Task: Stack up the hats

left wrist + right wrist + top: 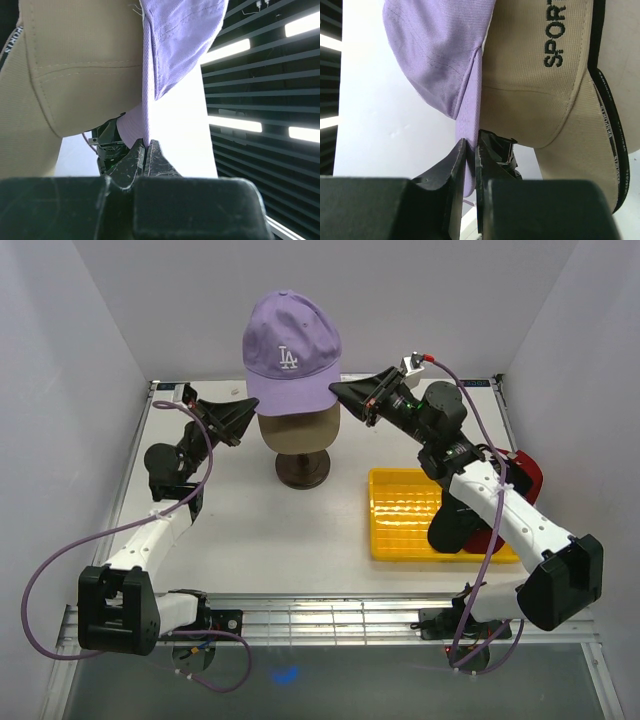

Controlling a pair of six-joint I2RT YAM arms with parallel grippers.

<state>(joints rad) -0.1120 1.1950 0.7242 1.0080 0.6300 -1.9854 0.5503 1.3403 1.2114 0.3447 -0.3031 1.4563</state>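
Between the left jaws and right jaws hangs the lavender cap [290, 350], each pair pinched shut on its rim, over the tan cap [300, 430]. Only a dark stand [303, 472] shows beneath. Right of the right jaws, the arm mostly hides a red cap [527, 478] in a yellow tray [400, 508]. White worktop [280, 530], white walls.

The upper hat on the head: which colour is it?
The hat is lavender, with a white logo; the top external view shows it best.
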